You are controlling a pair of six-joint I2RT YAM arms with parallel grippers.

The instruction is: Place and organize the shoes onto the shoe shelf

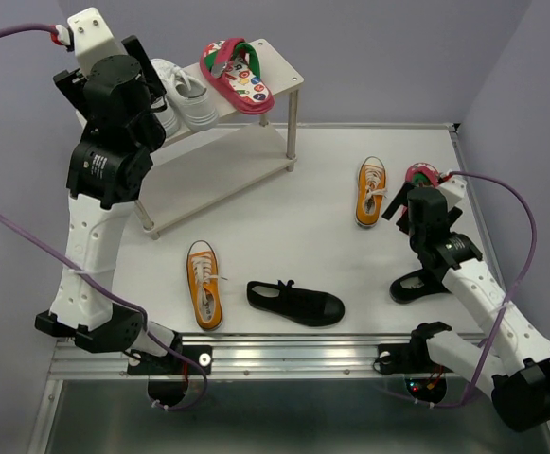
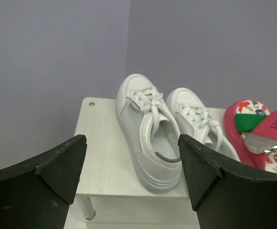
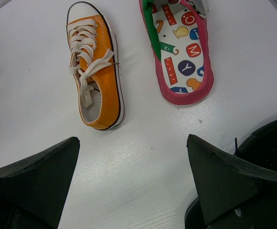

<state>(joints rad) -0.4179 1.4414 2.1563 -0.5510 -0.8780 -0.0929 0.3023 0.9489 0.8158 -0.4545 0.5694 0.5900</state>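
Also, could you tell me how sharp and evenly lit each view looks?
Top external: soft, even light, sharp, only faint shadows below the shoe shelf. Left wrist: white sneakers crisp, near fingers dark. Right wrist: orange sneaker sharp, mild sheen on the table.

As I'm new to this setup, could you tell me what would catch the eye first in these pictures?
The red flip-flop with its colourful insole stands out on the top tier of the shoe shelf, beside a pair of white sneakers. On the white table, two bright orange sneakers lie apart: one near the front beside a black shoe, the other at the right beside the second flip-flop.
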